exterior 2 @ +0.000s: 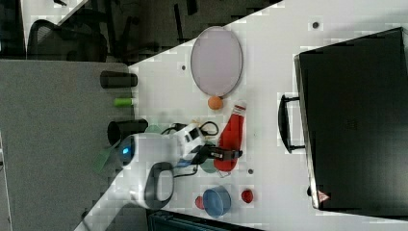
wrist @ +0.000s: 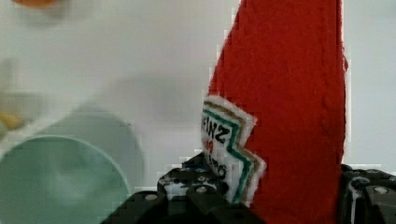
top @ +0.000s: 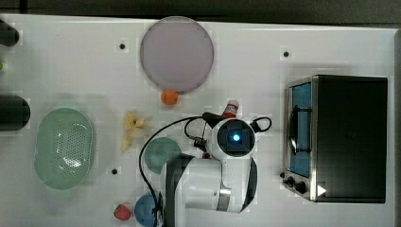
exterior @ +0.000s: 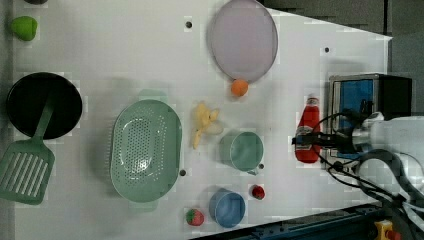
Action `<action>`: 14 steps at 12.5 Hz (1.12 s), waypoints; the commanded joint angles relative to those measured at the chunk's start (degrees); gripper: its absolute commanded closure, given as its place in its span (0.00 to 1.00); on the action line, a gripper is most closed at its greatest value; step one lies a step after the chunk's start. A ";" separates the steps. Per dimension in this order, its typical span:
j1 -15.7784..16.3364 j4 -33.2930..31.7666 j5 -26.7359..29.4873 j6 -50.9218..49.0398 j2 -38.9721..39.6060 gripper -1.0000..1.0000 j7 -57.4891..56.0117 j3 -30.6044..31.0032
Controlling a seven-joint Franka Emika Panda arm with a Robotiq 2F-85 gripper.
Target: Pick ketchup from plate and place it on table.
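One ketchup [exterior: 308, 131] bottle sits clamped between the gripper [wrist: 275, 196] fingers [wrist: 196, 189], low on its body, cap pointing away. It hangs over bare tabletop [top: 94, 61], well off the plate [top: 176, 53], near the toaster oven [top: 340, 137]. Judged: transfer done, release pending.

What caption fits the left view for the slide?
Gripper shut on the ketchup, now off the plate, over the table.
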 commanded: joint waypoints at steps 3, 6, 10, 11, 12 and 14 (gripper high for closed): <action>-0.11 1.99 0.35 9.30 6.83 0.28 2.32 0.14; -0.09 2.10 0.35 14.52 9.08 0.00 2.31 0.44; -0.07 3.68 0.35 10.03 2.16 0.00 11.15 0.94; -0.03 4.43 0.35 7.76 -0.95 0.00 13.67 1.13; -0.02 5.52 0.35 5.54 -4.18 0.00 17.11 1.33; 0.01 8.52 0.23 -1.61 -10.34 0.00 24.72 1.69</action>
